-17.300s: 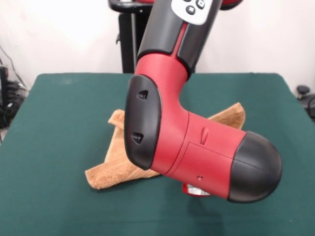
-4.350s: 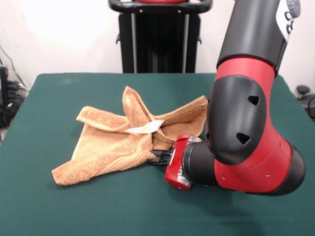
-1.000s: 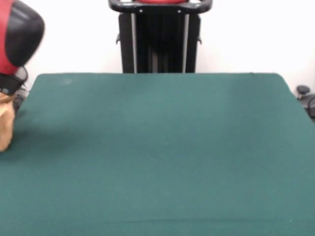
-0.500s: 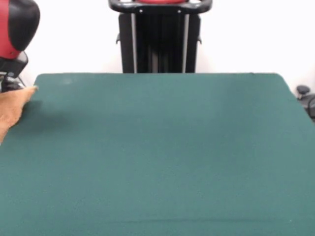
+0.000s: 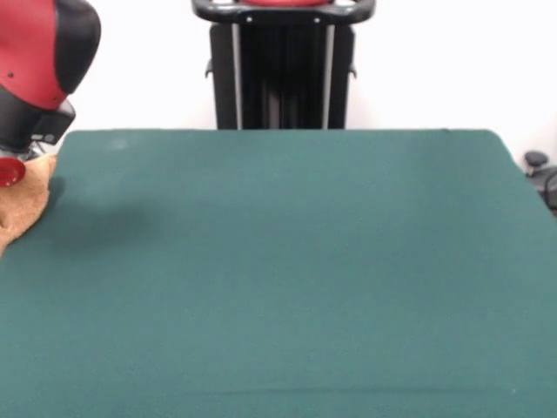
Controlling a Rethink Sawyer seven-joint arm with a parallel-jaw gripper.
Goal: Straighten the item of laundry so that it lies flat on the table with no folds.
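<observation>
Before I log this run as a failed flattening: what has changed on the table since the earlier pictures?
The towel left the table's middle, where it lay crumpled, and now shows only as a bit at the picture's left edge, under the arm, which swung out there too. Whether the gripper holds it cannot be seen. The table and the pedestal are unchanged.

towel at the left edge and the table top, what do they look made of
The orange-tan towel: seemingly terry cloth, matte, with a nubbly, fuzzy surface and a soft, limp edge. The dark green table top: apparently a felt-like cloth cover, matte and even, without shine or visible weave.
</observation>
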